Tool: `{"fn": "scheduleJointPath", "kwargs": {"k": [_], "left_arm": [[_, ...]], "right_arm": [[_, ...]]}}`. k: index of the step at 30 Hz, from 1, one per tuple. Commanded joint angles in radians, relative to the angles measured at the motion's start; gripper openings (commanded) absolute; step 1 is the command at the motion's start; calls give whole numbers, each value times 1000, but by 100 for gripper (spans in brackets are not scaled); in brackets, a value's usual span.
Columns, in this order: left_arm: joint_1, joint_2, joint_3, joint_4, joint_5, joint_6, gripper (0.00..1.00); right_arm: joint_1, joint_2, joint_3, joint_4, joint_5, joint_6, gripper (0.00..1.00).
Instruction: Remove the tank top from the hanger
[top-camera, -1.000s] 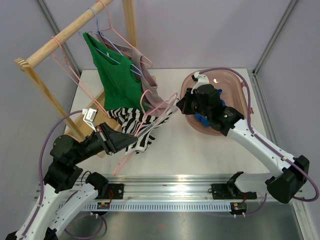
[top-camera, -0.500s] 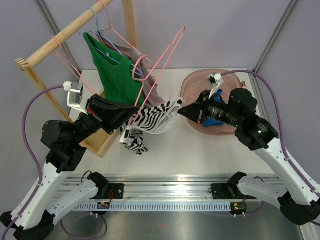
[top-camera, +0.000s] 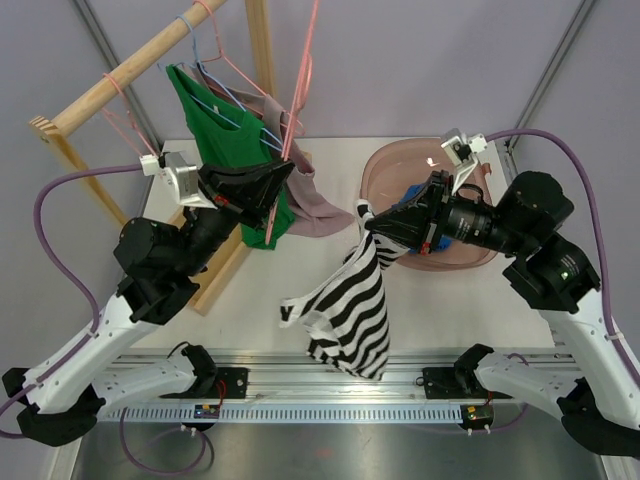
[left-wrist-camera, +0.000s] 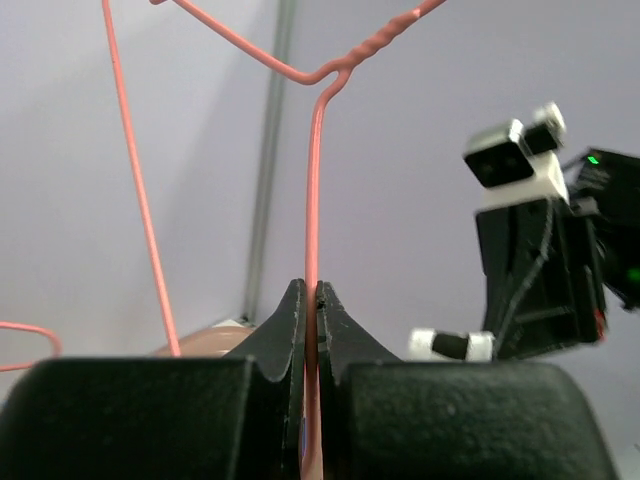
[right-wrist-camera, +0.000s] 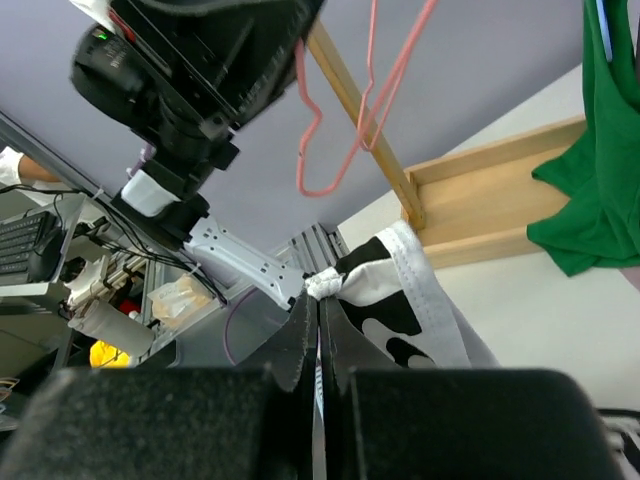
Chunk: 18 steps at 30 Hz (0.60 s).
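Bare table lies open at 4 o'clock and in a strip at 8. The striped tank top hangs across 6. The wooden rack with hung clothes blocks 10 to 12, the pink hanger standing there. The pink basin fills 2.

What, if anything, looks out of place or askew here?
The pink hanger stands bare and nearly upright, pinched in the left gripper instead of hanging on the wooden rail. The striped tank top dangles by one edge from the right gripper.
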Motion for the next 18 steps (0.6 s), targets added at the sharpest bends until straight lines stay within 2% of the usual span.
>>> {"fn": "scheduleJointPath", "kwargs": {"k": [1,6,9,18], "left_arm": [[-6,-18,60,49,-199,54,0],[-12,-120,-44,22,-325,-50,0],[-13,-186,-93,-30,-351,-115,0],[-13,-253,-112,-227,-538,-238,0]], "right_arm": [[-4,22,-55,20,8,23,0],[19,33,-247,73,133,34,0],[57,48,-358,107,214,48,0],[227,77,-604,129,497,110,0]]}}
